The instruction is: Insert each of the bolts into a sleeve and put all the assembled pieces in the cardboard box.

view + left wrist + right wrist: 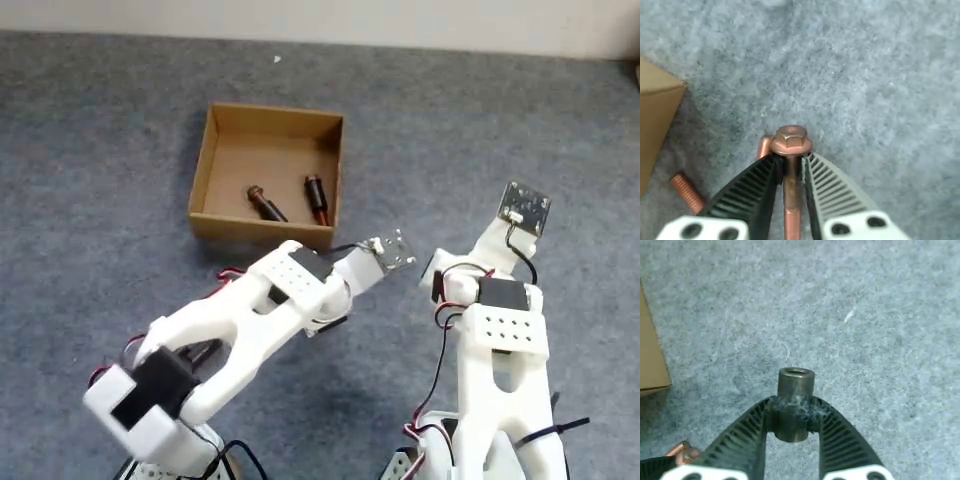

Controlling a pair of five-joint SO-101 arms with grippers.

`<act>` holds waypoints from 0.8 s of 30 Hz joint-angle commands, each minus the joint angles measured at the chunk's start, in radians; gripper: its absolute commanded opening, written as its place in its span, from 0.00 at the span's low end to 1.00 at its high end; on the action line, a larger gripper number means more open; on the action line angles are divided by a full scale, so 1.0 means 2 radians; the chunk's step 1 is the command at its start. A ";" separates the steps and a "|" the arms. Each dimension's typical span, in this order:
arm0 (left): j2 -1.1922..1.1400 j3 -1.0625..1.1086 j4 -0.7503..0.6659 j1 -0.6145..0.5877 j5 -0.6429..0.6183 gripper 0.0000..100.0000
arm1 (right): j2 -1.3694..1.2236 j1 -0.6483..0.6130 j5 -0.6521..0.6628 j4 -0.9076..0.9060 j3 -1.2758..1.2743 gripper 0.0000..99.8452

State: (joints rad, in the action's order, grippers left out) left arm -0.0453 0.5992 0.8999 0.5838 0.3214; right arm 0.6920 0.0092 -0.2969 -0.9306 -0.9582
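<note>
Left claw (791,161) pinching a copper bolt (791,141) just below its hexagonal head, above the grey counter (865,75). A loose bolt (686,192) lies on the counter near a corner of the cardboard box (655,115). Right claw (794,407) pinching a dark sleeve (796,390) around its body, with the open bore visible at the free end. In the high view the box holds one assembled piece (266,203) and a second assembled piece (317,198), lying side by side near its front wall.
</note>
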 commanded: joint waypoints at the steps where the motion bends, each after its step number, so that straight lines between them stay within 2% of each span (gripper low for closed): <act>1: 0.097 0.030 0.003 0.000 -0.008 0.00 | 0.021 0.006 0.005 0.014 0.005 0.01; 5: 0.202 0.090 0.002 0.000 -0.014 0.00 | 0.021 0.006 0.005 0.013 0.006 0.01; 9: 0.292 0.132 -0.011 -0.028 -0.054 0.00 | 0.030 0.006 0.005 0.010 0.007 0.01; 16: 0.451 0.186 -0.012 -0.082 -0.087 0.00 | 0.166 -0.003 0.004 0.014 -0.046 0.01; 24: 0.669 0.262 -0.012 -0.117 -0.139 0.00 | 0.270 -0.083 0.008 0.015 -0.096 0.01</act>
State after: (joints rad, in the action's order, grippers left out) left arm 1.0779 1.0902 0.8968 0.3951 0.0959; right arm 1.1738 -0.0967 -0.2969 -0.9306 -1.1531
